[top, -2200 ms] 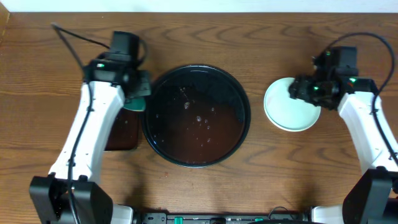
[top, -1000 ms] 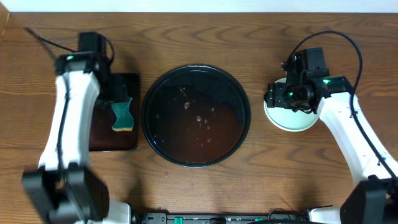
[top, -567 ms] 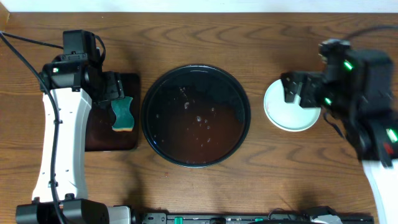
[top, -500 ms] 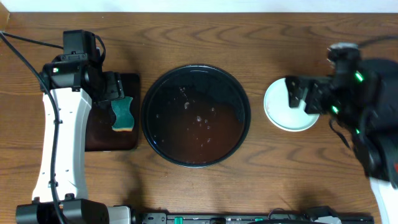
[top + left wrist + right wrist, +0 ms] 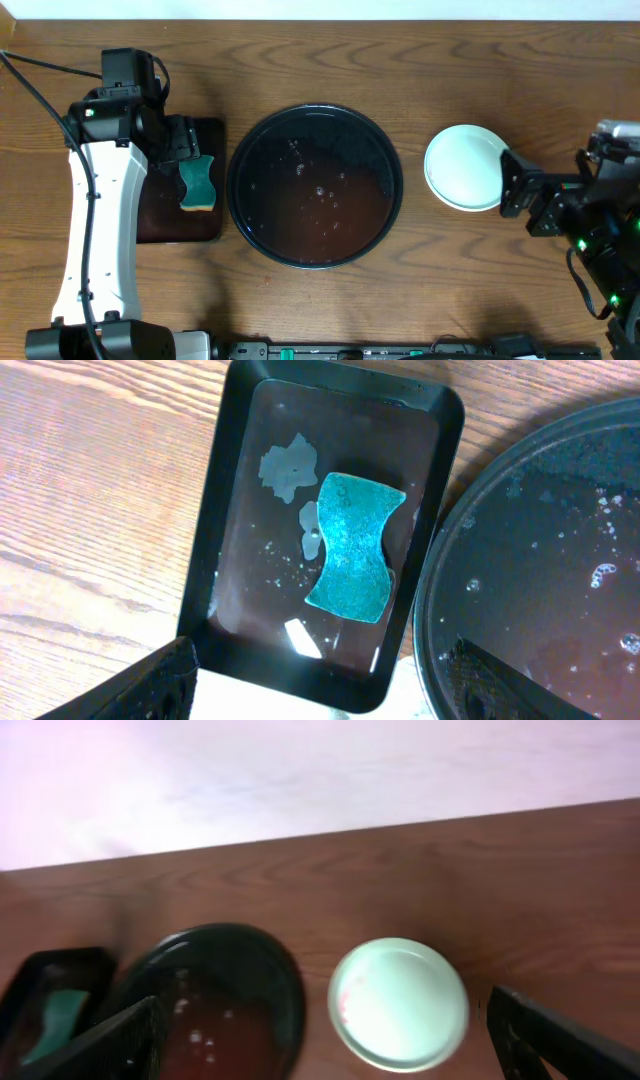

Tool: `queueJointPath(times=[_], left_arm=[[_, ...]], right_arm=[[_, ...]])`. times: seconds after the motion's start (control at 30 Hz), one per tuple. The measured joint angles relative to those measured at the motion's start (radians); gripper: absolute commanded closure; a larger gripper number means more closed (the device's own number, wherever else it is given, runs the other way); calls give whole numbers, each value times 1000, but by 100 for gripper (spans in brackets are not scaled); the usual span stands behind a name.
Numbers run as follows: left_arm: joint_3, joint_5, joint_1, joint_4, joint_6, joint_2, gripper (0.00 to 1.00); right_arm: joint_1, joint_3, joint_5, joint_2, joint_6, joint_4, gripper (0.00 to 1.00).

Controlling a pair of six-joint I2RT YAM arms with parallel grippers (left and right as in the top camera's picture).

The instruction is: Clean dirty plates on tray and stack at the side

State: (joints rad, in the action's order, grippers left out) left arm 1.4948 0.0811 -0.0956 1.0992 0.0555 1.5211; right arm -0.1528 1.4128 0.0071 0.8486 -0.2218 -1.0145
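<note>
Black and glossy, the large round tray sits at the middle of the wood-grain tabletop, its floor wet and flecked with small bubbles. The plates rest on the bare wood just off the round tray's right rim, apart from it. A pale aqua plate with a small pink smudge near its rim faces up on top and a second rim peeks out beneath its lower edge; how many lie under it cannot be told. In the right wrist view the plates appear beside the round tray, below a pale wall.

Off the round tray's left rim lies a smaller rectangular black tray, nearly touching it. It holds a teal sponge lying flat in a shallow film of water. The left gripper hovers above this rectangular tray's far end with its fingers spread wide and nothing between them. Seen from the left wrist camera, the sponge sits clear of both fingers.

The right gripper hangs further right of the round tray, beyond the plates, jaws spread wide, holding nothing.
</note>
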Motion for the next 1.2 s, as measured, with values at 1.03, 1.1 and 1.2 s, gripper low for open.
queueJointPath(times=[1.03,1.1,1.2], left_arm=[[0,-3,0,0,0,0,20],[0,-3,0,0,0,0,20],[0,-3,0,0,0,0,20]], right_arm=[[73,-1318,33,-786,33,961,1],[73,-1356,26,-813,33,989,1],[73,-1395,22,-832,33,1004,1]])
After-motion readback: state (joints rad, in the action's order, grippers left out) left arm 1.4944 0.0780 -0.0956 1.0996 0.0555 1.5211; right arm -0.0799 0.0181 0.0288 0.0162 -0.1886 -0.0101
